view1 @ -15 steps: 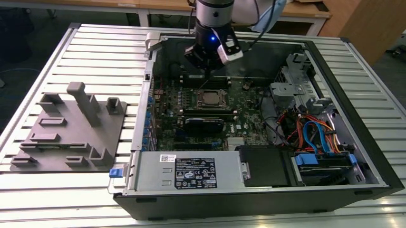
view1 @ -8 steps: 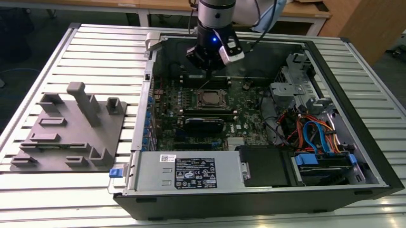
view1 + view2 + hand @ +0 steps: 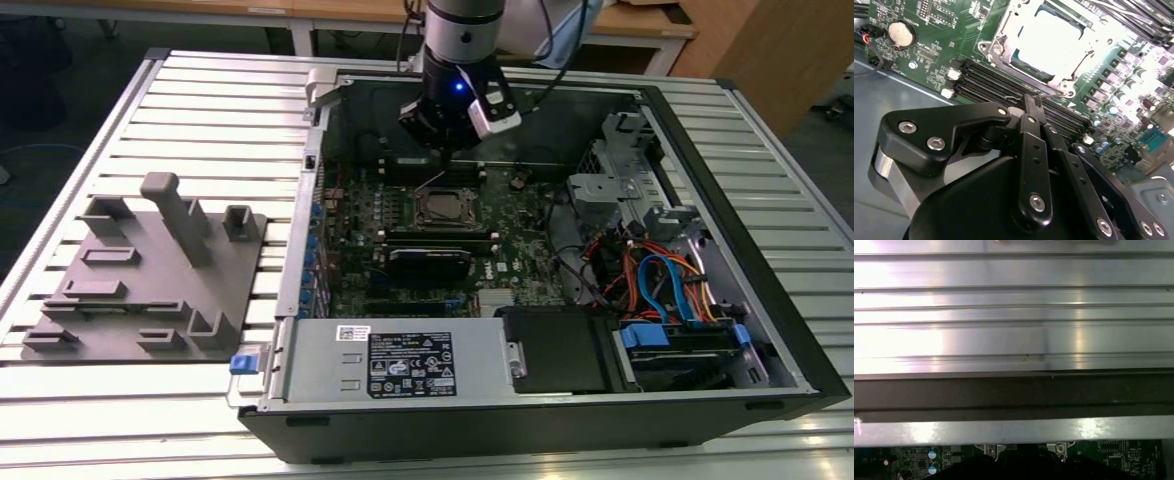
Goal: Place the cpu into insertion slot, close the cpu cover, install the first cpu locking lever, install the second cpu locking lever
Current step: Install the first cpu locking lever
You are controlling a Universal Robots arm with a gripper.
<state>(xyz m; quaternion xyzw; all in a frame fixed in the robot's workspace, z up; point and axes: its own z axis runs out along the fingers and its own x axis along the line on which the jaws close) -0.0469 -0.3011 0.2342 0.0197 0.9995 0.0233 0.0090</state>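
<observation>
Inside the open computer case (image 3: 747,250): one arm is hanging over the green board (image 3: 521,215), and its gripper (image 3: 447,152) is pointing down just above the insertion slot (image 3: 447,223).
Gripper: in the second wrist view the gripper (image 3: 1030,102) is showing its two black fingers (image 3: 1033,145) pressed together with no gap I can see. The tips are sitting right by a thin wire lever (image 3: 1051,93). I cannot tell if the wire is being pinched or only touched.
Cpu: one cpu (image 3: 1054,42) is lying flat in the slot and shining bright. I think it is sitting low like that so the cover can hold it down.
Cpu cover: one cpu cover (image 3: 1026,70) is lying down around the chip like a frame and looking closed.
Lever: in the exterior view one thin lever (image 3: 430,186) is sticking up at a slant from the slot toward the gripper, so it is looking not yet locked. I am not making out a second lever.
Memory slots: four long black slots (image 3: 999,85), as far as I can count, are running between the gripper and the chip.
Battery: one round silver battery (image 3: 900,34) is sitting on the board, well apart from the chip.
Grey tray: one grey tray (image 3: 147,290) with upright holders is resting on the table, on the exterior view's left of the case.
</observation>
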